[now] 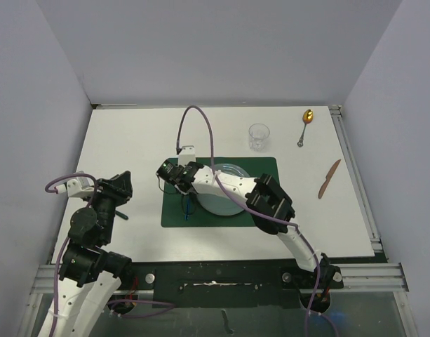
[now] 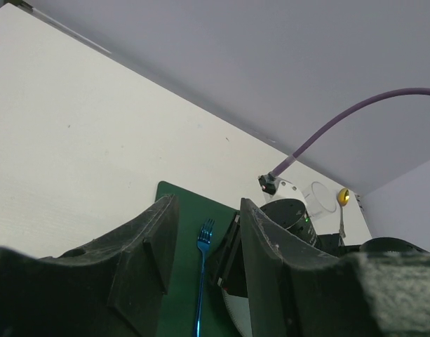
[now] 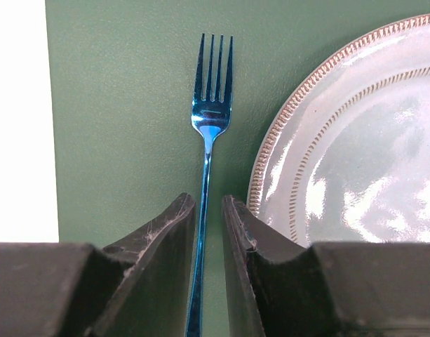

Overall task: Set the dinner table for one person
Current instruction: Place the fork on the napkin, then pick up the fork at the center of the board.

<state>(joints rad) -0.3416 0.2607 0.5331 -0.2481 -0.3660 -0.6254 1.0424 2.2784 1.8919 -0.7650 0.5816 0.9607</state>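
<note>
White desk [image 1: 130, 140], grey walls [image 1: 200, 42]. Green mat [image 1: 260, 168] carries plate [image 3: 355, 154] and fork [image 3: 209, 119]; right hand [image 3: 209, 203] straddles fork handle, released; left hand [image 2: 207, 207] released too.

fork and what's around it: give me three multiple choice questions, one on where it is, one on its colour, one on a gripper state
1. Where does the fork lie?
A) on the green placemat, beside the plate
B) on top of the plate
C) off the placemat entirely

2. What colour is the fork?
A) gold
B) blue
C) brown

3. How is the left gripper?
A) shut tight, empty
B) shut on the fork
C) open, holding nothing

Answers:
1 A: the right wrist view shows it flat on the green mat, just outside the plate's rim.
2 B: its tines and handle shine blue.
3 C: its fingers stand well apart with nothing held.
</note>
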